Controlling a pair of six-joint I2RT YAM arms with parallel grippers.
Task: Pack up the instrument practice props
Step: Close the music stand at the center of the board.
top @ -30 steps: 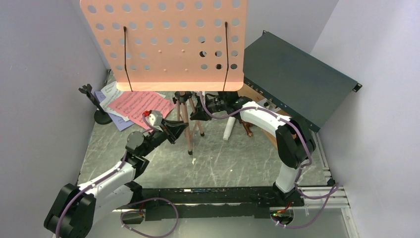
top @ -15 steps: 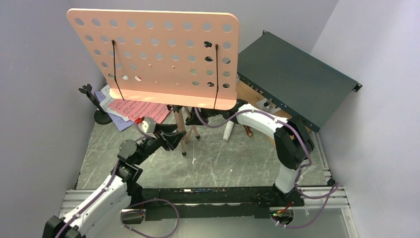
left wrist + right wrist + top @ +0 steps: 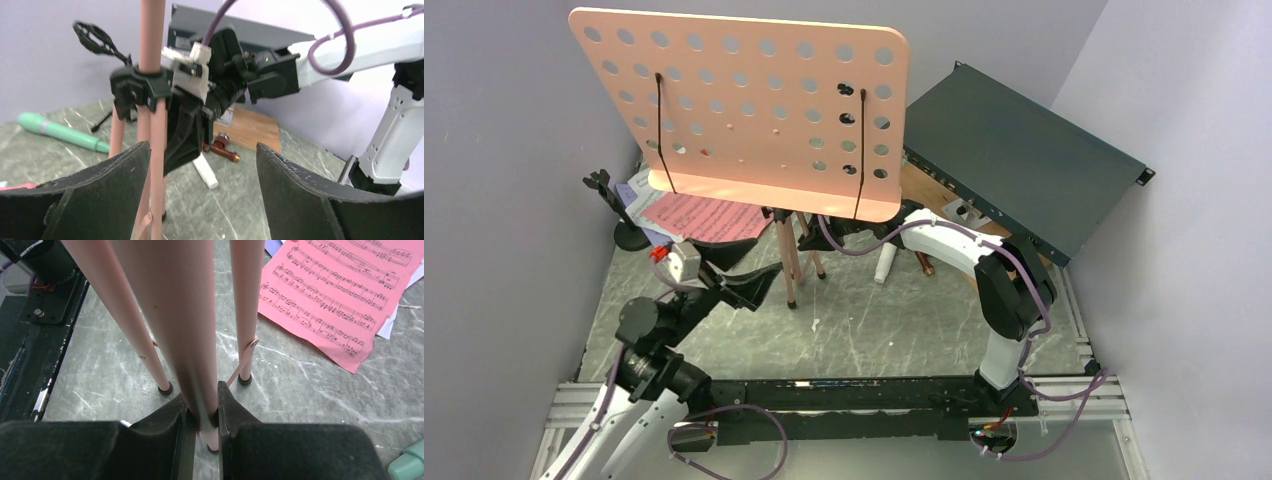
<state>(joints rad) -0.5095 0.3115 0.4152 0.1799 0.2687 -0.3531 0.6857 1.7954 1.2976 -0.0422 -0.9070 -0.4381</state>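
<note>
The pink perforated music tripod (image 3: 754, 110) stands mid-table on thin pink legs (image 3: 789, 270). My right gripper (image 3: 202, 412) is shut on one pink tube of it, low under the desk plate (image 3: 812, 240). My left gripper (image 3: 202, 150) is open with nothing between its fingers, and the tripod's legs (image 3: 155, 165) stand just by its left finger. From above it sits near-left of the legs (image 3: 752, 285). Red sheet music (image 3: 699, 215) and a white page (image 3: 649, 188) lie at far left beside a black microphone mount (image 3: 614, 205). A green microphone (image 3: 60, 132) and a white microphone (image 3: 886, 265) lie on the table.
A large dark green metal box (image 3: 1024, 160) leans at the back right over a brown wooden board (image 3: 922, 185). A small copper-brown piece (image 3: 225, 151) lies by the board. Purple walls close in on both sides. The arms' black base rail (image 3: 844, 395) runs along the near edge.
My left gripper has opened, risen and drawn back a little to the left. The tripod's plate has shifted left and tilted, with the right gripper still clamped on it.
</note>
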